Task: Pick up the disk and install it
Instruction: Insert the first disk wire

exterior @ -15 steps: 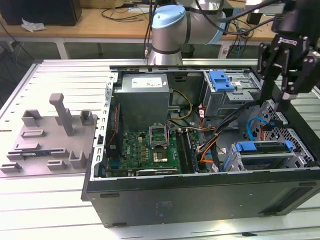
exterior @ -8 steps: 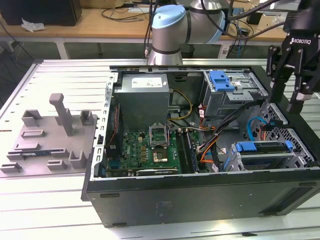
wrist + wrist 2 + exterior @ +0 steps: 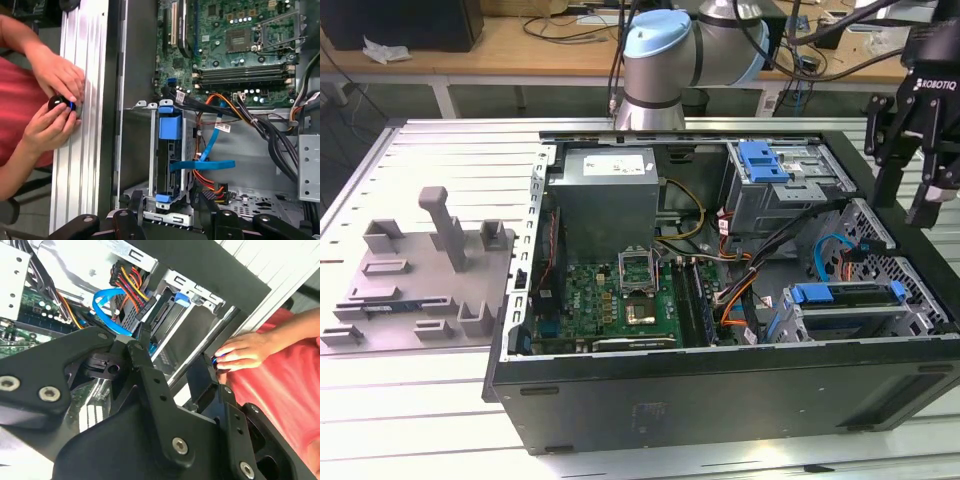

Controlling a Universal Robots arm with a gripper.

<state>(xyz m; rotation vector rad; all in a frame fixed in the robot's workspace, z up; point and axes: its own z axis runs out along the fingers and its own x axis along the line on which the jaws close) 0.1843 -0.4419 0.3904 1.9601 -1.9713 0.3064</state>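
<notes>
The disk [image 3: 845,297] sat slotted in the metal drive cage [image 3: 920,310] at 4 o'clock of the exterior view, inside the open computer case [image 3: 720,385]; it looked flat and grey, edged by a blue plastic carrier frame, with a blue cable beside it. The claw [image 3: 905,195] hung at 2 o'clock above the case's rim, fingers half open, holding nothing. Counted: one disk; one bare blue bracket [image 3: 765,160] at 1 o'clock; one power supply [image 3: 608,195]; one hand [image 3: 57,75] and another hand [image 3: 45,127] on the worktop [image 3: 410,420].
</notes>
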